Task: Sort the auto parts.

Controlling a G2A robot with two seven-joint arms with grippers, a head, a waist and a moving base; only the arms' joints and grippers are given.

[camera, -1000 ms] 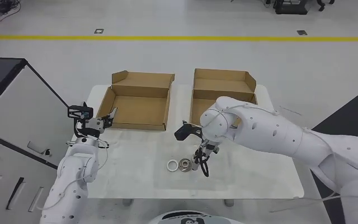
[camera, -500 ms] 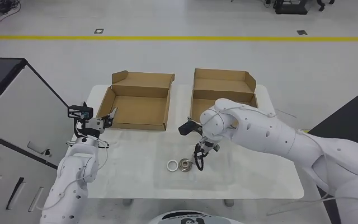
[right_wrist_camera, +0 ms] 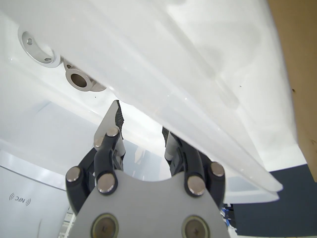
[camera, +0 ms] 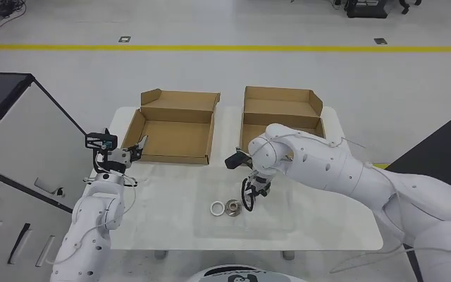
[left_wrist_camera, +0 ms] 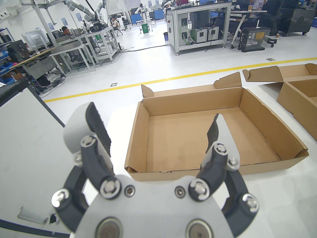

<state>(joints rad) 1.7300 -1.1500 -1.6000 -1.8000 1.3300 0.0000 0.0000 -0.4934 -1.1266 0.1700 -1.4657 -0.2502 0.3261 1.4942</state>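
Ring: a pale ring lies in a clear tray on the white table, near the right claw.
Silver part: a small metal piece sits between the ring and that claw.
Right claw: fingers apart, holding nothing.
Left claw: spread wide, holding nothing, well apart from both parts.
Left box: open cardboard, just past the left claw.
Right box: open cardboard, beyond the right claw.

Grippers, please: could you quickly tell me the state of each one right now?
Left gripper: open, holding nothing.
Right gripper: open, holding nothing.
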